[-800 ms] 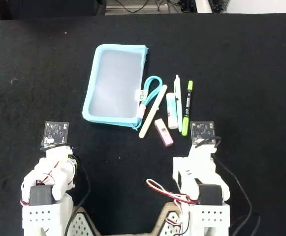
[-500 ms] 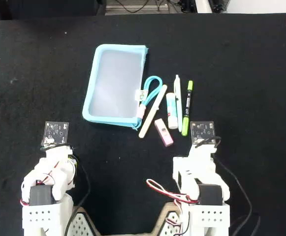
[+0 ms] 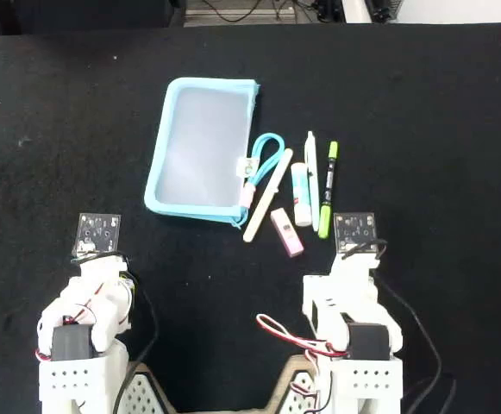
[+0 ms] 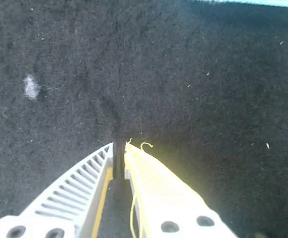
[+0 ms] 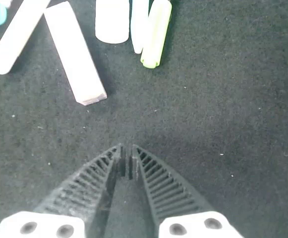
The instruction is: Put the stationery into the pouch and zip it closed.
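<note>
Nothing's moved since prev frames, both arms parked at near edge. Left gripper [image 4: 120, 147] clenched, empty, over bare mat [image 4: 208, 74]. Right gripper [image 5: 127, 148] clenched too, empty, just short of pink eraser [image 5: 74, 54]. Pouch [image 3: 200, 147] flat mid-table, stationery [image 3: 301, 195] in a row just beside its zip side. Open mat all round.

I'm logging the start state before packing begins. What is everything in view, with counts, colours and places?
Zip pouch: one, light blue, translucent face, ahead of the left arm.
Wrist loop: one, blue, at the pouch's right edge.
Flat stick: one, cream, beside the loop.
Rectangular block: one, pink, nearest the arms.
Stubby tube: one, white, right of the stick.
Slim pen: one, white, beside the tube.
Highlighter: one, yellow-green, rightmost.
Table cloth: one, black.
Left gripper: shut, over cloth.
Right gripper: shut, near the block.
</note>
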`<act>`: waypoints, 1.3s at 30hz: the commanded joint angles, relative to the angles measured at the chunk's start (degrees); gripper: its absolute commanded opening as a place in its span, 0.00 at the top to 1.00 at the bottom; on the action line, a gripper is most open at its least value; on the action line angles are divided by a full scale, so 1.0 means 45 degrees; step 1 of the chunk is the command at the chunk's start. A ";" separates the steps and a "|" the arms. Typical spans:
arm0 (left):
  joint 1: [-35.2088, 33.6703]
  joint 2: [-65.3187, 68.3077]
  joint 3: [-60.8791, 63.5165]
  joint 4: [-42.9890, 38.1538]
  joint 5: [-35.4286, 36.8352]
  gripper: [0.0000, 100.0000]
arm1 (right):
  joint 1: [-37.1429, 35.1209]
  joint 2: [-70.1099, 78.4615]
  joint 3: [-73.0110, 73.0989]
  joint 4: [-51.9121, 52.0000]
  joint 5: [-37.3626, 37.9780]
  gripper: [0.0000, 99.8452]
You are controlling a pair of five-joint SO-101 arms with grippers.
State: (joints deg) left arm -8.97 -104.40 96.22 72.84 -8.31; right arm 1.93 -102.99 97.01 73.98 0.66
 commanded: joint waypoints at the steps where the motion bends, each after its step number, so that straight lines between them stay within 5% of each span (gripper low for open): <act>1: -0.0029 -0.0117 0.0264 0.0059 -0.0117 0.95 | -0.0137 -0.1221 -0.0107 0.0098 0.0039 0.98; 19: -0.0010 -0.0117 0.0264 0.0059 -0.0059 0.95 | -0.0117 -0.1221 -0.0107 0.0098 0.0059 0.98; 24: 0.0010 -0.0117 0.0264 -0.0274 -0.0137 0.95 | -0.0762 -0.1241 -0.0107 -0.1485 0.0098 0.97; 31: -0.0400 -0.0098 0.0264 -0.6935 -0.0137 0.95 | -0.0957 -0.1241 -0.0127 -0.5607 0.0469 0.97; 39: -0.3917 -0.0098 0.0264 -1.0784 -0.0137 0.95 | -0.0938 -0.1221 -0.0166 -0.6935 0.5040 0.97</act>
State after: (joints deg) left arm -18.64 -104.40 96.22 31.25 -8.48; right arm -1.93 -102.99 97.01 44.97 18.77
